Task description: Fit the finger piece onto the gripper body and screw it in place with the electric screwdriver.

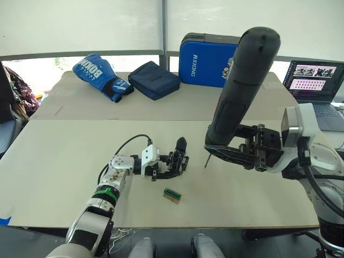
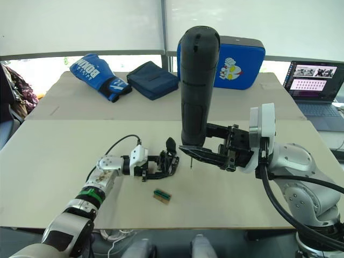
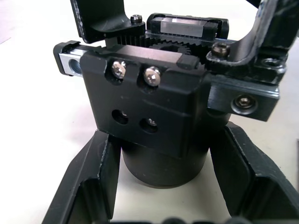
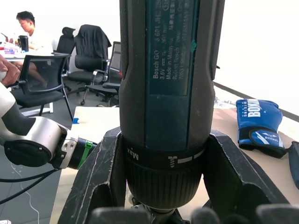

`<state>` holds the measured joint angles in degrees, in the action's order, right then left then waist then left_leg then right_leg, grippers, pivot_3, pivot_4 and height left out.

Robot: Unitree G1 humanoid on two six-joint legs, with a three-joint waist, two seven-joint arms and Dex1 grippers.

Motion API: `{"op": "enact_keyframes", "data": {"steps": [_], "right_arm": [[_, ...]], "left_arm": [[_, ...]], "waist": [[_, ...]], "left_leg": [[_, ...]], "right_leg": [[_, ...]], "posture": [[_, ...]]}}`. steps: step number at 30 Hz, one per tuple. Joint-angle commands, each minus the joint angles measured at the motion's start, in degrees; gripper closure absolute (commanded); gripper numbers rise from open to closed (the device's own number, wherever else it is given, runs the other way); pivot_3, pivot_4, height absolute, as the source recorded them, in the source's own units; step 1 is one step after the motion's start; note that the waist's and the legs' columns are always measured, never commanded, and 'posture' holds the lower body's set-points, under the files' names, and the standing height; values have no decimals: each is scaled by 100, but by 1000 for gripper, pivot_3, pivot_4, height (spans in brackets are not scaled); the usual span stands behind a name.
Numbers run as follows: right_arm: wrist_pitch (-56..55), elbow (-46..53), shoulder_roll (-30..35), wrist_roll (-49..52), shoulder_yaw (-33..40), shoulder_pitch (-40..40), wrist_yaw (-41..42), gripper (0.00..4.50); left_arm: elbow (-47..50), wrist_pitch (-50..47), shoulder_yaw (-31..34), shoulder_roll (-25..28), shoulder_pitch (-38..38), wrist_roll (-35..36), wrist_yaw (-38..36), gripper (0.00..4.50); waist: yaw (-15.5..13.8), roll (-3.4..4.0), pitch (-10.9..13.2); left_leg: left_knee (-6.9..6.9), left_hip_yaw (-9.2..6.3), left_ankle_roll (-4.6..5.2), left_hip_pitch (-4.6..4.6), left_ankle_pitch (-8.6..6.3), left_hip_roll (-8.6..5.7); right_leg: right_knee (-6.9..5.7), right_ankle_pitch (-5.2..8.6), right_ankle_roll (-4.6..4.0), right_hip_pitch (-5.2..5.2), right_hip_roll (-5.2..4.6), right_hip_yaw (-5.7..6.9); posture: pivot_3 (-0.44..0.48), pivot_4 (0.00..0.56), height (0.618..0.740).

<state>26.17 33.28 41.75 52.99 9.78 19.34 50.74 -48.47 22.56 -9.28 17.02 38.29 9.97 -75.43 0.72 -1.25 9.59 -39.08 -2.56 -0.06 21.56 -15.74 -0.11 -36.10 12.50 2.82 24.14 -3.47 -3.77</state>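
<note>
Worktop (image 1: 64,177): left gripper (image 1: 173,164) fingers closed around rigid gripper body (image 1: 179,157); right gripper (image 1: 226,151) fingers clamp top-heavy electric screwdriver (image 1: 242,91) at its collar.

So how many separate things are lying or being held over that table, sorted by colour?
Blue: 3, the boxing glove, the folded pouch, the padded case.
Black: 2, the electric screwdriver, the gripper body.
Green-and-tan: 1, the small block.
Dark grey: 1, the laptop.
Total: 7
</note>
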Motion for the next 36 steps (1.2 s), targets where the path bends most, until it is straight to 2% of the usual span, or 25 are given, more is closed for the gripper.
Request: {"op": "enact_keyframes", "data": {"steps": [1,2,5,12,17,25,32,34,36], "right_arm": [[-49,245,66,141,236,33,15,2611],[-46,247,67,147,236,28,12,2611],[-37,280,65,175,240,-1,-6,2611],[-16,338,55,220,273,-71,-68,2611],[0,386,18,243,227,-117,-119,2611],[-18,333,5,209,199,-83,-99,2611],[-31,294,-3,185,171,-40,-62,2611],[-32,293,-2,184,173,-37,-62,2611],[-33,295,2,183,176,-36,-58,2611]], "left_arm": [[-170,15,154,39,-37,1,37,2220],[-88,-11,192,30,-78,53,31,1180],[348,-84,260,44,-296,136,101,24],[2052,-725,320,156,-1243,225,736,24],[2871,-1239,115,-80,-1773,74,1354,24],[2972,-1471,-86,-432,-1859,-280,2237,24],[2822,-1482,-164,-364,-1854,-439,2455,24],[2810,-1502,-149,-315,-1860,-398,2426,558],[2781,-1514,-137,-247,-1859,-367,2365,1349]], "waist": [[1,0,0],[4,0,0],[22,0,0],[13,0,0],[-22,0,0],[-36,1,-1],[-65,2,-1],[-61,2,-2],[-55,2,-2]], "left_leg": [[-1,0,0,-1,0,0],[-1,0,0,-2,0,0],[-1,0,0,-2,0,2],[0,-6,0,2,0,4],[-1,-6,0,1,0,3],[-2,-2,0,-3,0,2],[-2,-1,0,-15,0,0],[-2,0,0,-17,0,1],[-2,-1,0,-18,0,2]], "right_leg": [[-1,0,0,-1,0,0],[-2,0,0,-1,0,0],[-4,0,0,1,2,0],[-3,0,0,6,1,-2],[-1,0,0,3,-1,-2],[-2,-1,1,-1,-1,-2],[-1,-1,1,-14,-1,-2],[-2,-1,0,-15,-1,-2],[-2,-1,0,-15,0,-2]], "posture": [[0,150,740],[0,150,740],[0,150,740],[0,150,740],[0,150,740],[0,150,740],[0,150,740],[0,150,740],[0,150,740]]}}
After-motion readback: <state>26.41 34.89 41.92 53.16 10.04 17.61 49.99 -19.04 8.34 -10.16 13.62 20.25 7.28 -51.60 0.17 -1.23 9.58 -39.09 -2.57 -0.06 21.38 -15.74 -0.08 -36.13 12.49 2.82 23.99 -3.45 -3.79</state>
